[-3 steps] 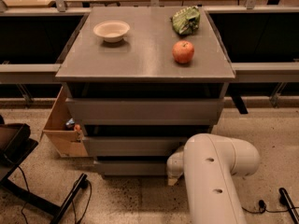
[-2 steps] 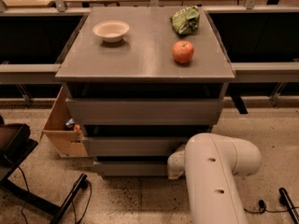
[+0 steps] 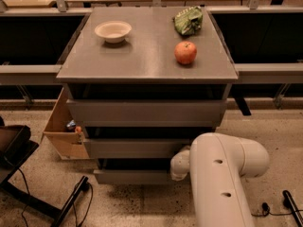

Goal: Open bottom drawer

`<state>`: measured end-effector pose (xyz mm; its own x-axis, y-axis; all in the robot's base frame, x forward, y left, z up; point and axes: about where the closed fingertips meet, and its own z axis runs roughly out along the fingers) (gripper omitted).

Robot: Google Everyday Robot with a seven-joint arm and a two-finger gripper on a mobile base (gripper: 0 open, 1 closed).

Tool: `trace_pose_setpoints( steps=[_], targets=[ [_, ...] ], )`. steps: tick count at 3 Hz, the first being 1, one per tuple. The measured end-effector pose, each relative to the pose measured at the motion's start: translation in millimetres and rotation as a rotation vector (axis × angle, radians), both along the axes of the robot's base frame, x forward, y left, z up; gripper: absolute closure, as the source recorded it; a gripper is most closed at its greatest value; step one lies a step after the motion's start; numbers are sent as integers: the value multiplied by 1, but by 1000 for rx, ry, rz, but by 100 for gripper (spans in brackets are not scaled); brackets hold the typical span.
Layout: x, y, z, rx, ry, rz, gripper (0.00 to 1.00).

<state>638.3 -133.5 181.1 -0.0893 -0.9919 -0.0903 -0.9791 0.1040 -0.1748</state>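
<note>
The grey counter (image 3: pixel 147 60) is the top of a cabinet with three drawers stacked beneath it. The white robot arm (image 3: pixel 218 183) rises from the bottom edge of the view, below the counter's front right corner, and bends left toward the cabinet's lower right side.

The top drawer (image 3: pixel 142 112) sits right under the counter's front edge, and the middle drawer (image 3: pixel 128 148) is below it. The bottom drawer (image 3: pixel 128 176) is the lowest and looks the narrowest. It is a flat grey strip just above the floor with a dark gap over it. The arm covers its right end.

A cardboard box (image 3: pixel 64 138) stands open on the floor below the counter's front left corner, just beside the cabinet. Part of a black chair (image 3: pixel 12 145) shows further left.

On the counter, a pale bowl (image 3: pixel 112 31) sits near the back left corner. A crumpled green bag (image 3: pixel 188 21) lies at the back right corner. A red apple (image 3: pixel 185 52) rests in front of the bag, near the right edge.

The gripper (image 3: pixel 180 164) is at the right end of the bottom drawer, against the dark gap above its front. It is closed and mostly hidden behind the arm, so I cannot tell whether it is gripping anything.
</note>
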Motion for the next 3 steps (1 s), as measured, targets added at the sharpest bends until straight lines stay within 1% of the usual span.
trace_pose_setpoints(
  steps=[1,2,3],
  targets=[
    [0,0,5,0,0,0,100],
    [-32,-19,1,-2,43,-41,100],
    [-31,-18,7,-2,43,-41,100]
  ],
)
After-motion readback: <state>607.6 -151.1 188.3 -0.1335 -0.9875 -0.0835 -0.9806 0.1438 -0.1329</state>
